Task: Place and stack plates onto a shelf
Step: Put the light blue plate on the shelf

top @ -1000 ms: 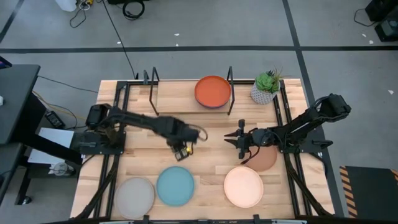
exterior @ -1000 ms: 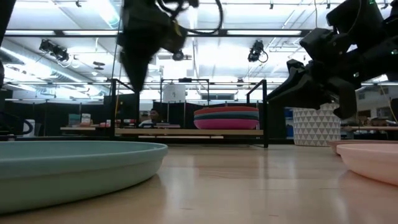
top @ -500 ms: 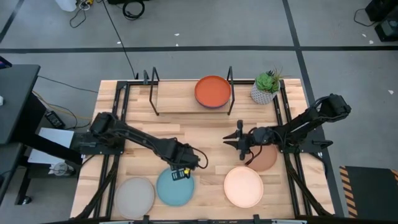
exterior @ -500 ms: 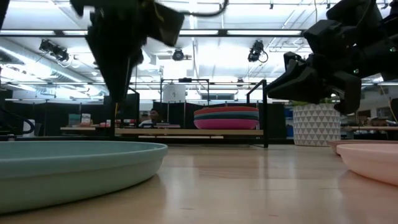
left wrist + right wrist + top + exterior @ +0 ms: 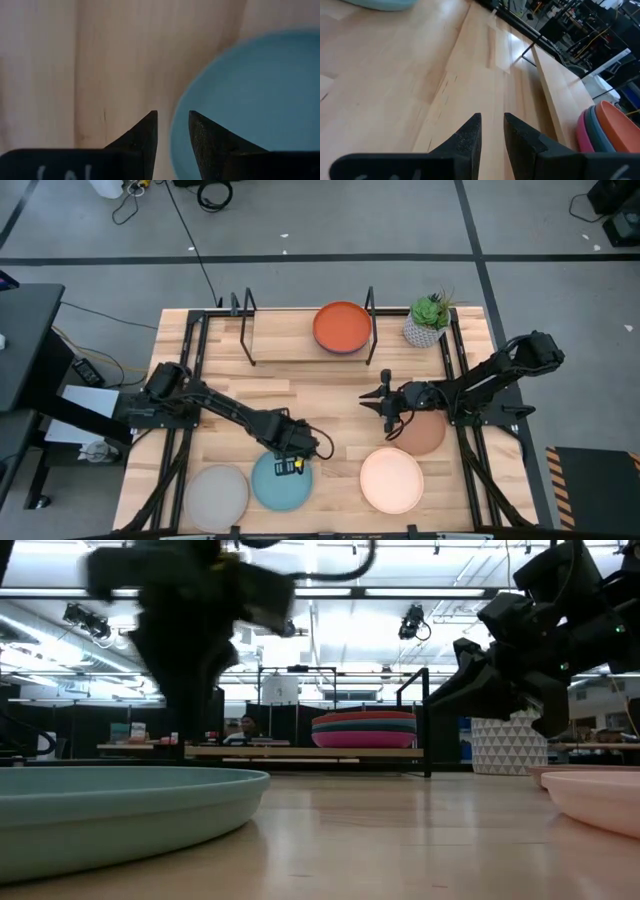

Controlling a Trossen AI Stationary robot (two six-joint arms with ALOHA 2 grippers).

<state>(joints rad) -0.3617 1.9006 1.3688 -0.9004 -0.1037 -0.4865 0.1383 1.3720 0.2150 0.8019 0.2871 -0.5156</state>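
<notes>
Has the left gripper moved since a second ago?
Yes. In the high view the left gripper has travelled away from the wire-framed wooden shelf toward the table's near edge, and now hangs over the round light teal plate.

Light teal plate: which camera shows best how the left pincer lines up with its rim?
Left wrist view: the left pincer straddles the light teal plate rim, fingers apart, nothing held. High view shows the arm covering that edge. Low view shows only the near rim. Right wrist view catches a sliver.
</notes>
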